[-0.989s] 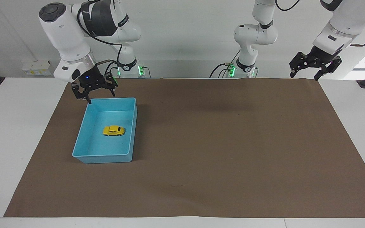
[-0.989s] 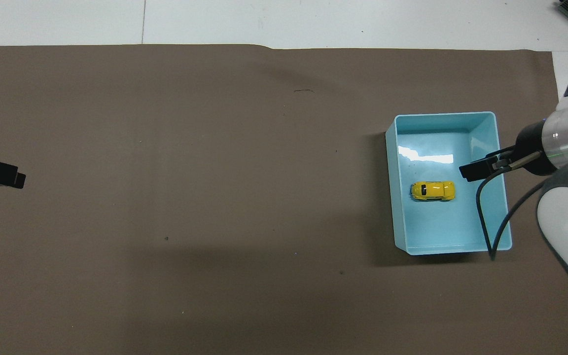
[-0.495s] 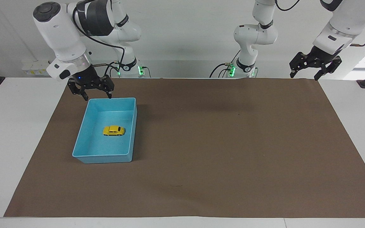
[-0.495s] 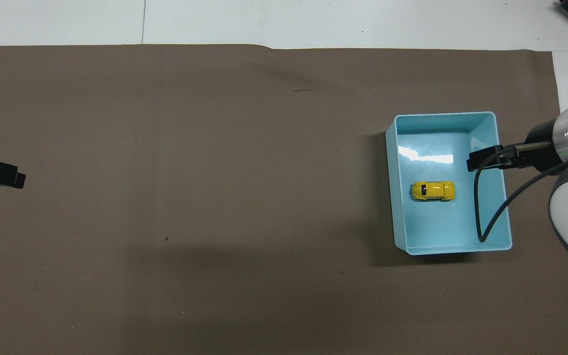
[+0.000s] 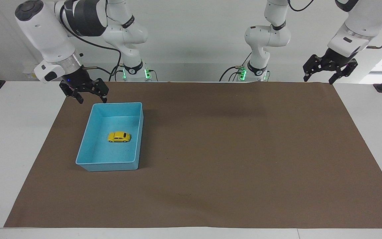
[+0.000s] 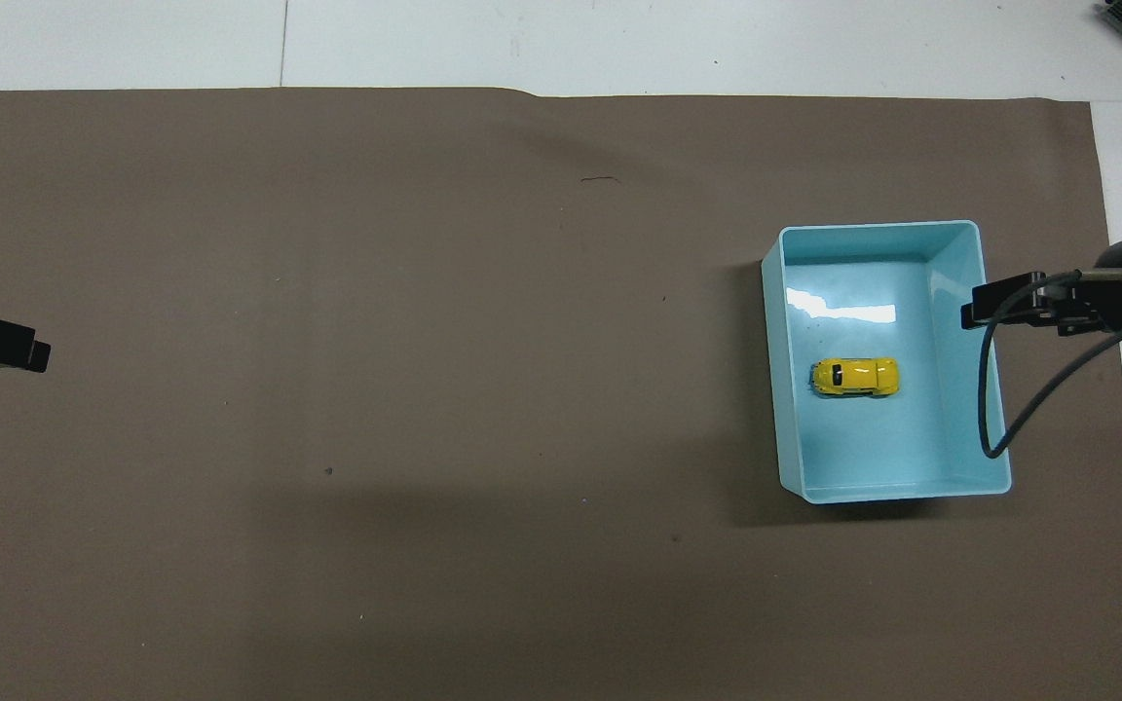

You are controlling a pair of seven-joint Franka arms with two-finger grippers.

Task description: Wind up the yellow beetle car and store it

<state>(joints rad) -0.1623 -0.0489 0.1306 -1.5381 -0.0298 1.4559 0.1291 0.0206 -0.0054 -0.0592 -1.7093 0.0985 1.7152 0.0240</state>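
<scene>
Right gripper (image 5: 91, 99): released, raised over the mat (image 5: 211, 149) beside the blue bin (image 5: 88, 146).
Left gripper (image 5: 320, 79): released, waiting.
Yellow beetle car (image 5: 119, 136): in bin.

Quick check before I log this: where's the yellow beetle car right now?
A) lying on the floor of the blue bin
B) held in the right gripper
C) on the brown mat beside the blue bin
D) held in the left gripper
A: the yellow beetle car sits on its wheels inside the blue bin, and both the right gripper and the left gripper are open, empty and clear of it.
</scene>
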